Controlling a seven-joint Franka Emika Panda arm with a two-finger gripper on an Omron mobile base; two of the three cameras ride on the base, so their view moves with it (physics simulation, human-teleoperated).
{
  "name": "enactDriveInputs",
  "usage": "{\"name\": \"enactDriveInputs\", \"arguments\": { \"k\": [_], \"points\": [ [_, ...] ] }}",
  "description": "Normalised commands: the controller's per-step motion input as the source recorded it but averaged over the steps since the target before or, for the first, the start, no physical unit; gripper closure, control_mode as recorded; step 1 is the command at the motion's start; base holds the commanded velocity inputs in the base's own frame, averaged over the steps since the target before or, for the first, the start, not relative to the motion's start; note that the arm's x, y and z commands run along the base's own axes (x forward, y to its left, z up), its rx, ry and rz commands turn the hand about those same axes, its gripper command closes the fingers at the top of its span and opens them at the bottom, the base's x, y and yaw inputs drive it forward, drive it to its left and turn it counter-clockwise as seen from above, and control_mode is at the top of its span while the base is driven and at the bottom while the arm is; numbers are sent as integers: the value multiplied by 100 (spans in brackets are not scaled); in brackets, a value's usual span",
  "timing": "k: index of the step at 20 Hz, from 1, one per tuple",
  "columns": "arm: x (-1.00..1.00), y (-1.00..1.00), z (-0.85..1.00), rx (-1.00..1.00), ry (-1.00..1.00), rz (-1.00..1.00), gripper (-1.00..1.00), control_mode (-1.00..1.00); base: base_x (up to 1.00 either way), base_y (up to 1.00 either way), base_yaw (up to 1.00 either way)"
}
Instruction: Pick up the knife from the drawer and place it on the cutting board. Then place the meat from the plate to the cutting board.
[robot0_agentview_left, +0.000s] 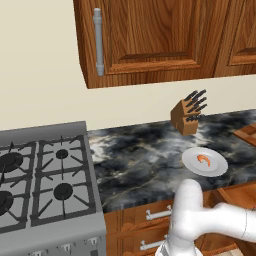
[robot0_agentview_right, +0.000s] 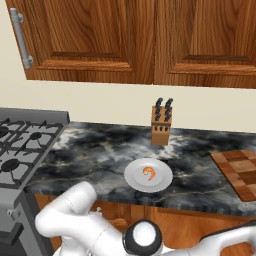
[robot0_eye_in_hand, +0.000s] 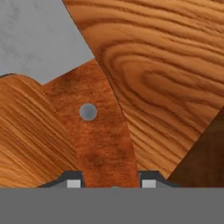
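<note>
In the hand view the knife (robot0_eye_in_hand: 103, 131) lies on the wooden floor of the drawer (robot0_eye_in_hand: 166, 65). Its reddish-brown handle runs up from between my fingertips, and its silver blade (robot0_eye_in_hand: 39, 39) fills the upper left. My gripper (robot0_eye_in_hand: 111, 183) is shut on the handle, with one tip against each side. On the dark marble counter stands the white plate (robot0_agentview_left: 217, 167) (robot0_agentview_right: 132, 175) with the small orange meat (robot0_agentview_left: 203, 159) (robot0_agentview_right: 149, 173) on it. The checkered cutting board (robot0_agentview_right: 240, 172) (robot0_agentview_left: 247, 134) lies at the counter's right end. My arm reaches down below the counter's front edge.
A wooden knife block (robot0_agentview_left: 187, 116) (robot0_agentview_right: 161, 122) with black handles stands at the back of the counter, behind the plate. The grey stove (robot0_agentview_left: 40, 180) (robot0_agentview_right: 20, 145) is on the left. Wooden wall cabinets (robot0_agentview_left: 150, 35) hang above. Narrower drawers (robot0_agentview_left: 150, 215) sit under the counter.
</note>
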Motion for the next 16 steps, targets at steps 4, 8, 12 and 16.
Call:
{"name": "enactDriveInputs", "arguments": {
  "k": [4,8,12,16],
  "points": [
    [-44,91,73,-18,-7,0,100,-100,0,0,0],
    [-36,100,69,-21,-5,0,100,-100,0,0,0],
    [-17,98,63,-20,-4,0,100,-100,0,0,0],
    [0,100,54,-21,-1,0,100,-100,0,0,0]
  ]
}}
